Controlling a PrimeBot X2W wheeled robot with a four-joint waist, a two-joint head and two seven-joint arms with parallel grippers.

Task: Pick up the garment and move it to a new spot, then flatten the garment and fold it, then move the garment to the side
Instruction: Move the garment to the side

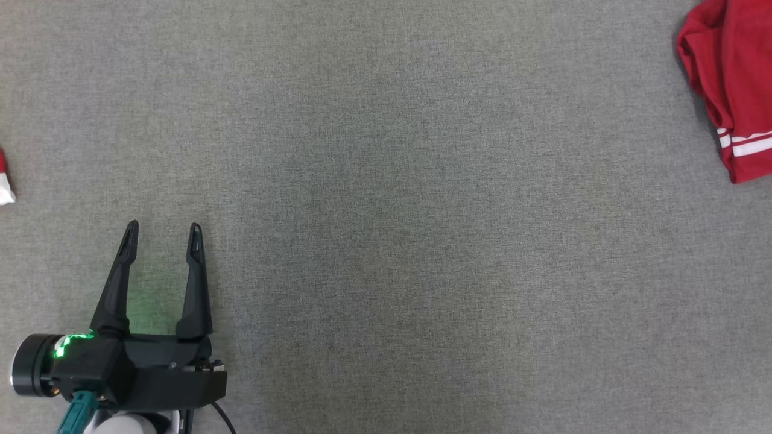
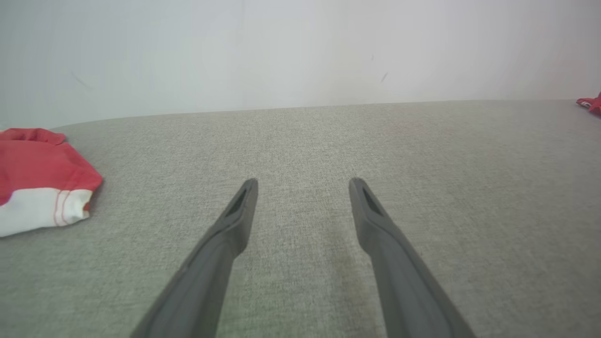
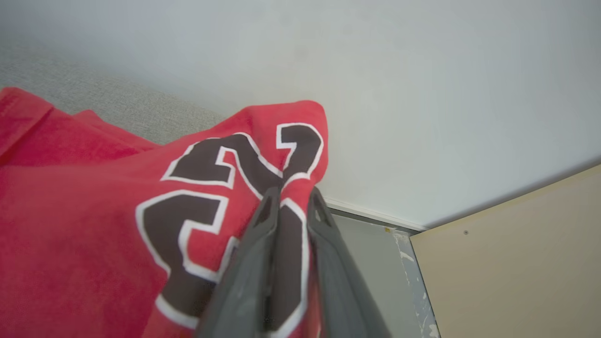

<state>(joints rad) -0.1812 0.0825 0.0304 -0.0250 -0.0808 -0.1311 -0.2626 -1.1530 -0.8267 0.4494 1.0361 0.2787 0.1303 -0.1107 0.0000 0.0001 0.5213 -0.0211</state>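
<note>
The garment is a red jersey with large black numerals edged in white. In the right wrist view it spreads to the left of the right gripper and rises in a fold to a rounded peak just beyond the fingertips. A strip of the numeral runs down between the two dark fingers, which stand nearly together and pinch the cloth.

In the head view the visible part of the garment lies far to the right of the left gripper and ahead of it. Its long axis runs fore and aft along that edge of the grey table. A hem with two white stripes forms the near end; the far end is cut off by the frame. The cloth is bunched, with deep folds along its left side.

The left gripper's fingers stand wide apart over bare table, holding nothing. Just left of them lies another cloth, red with a white band.
</note>
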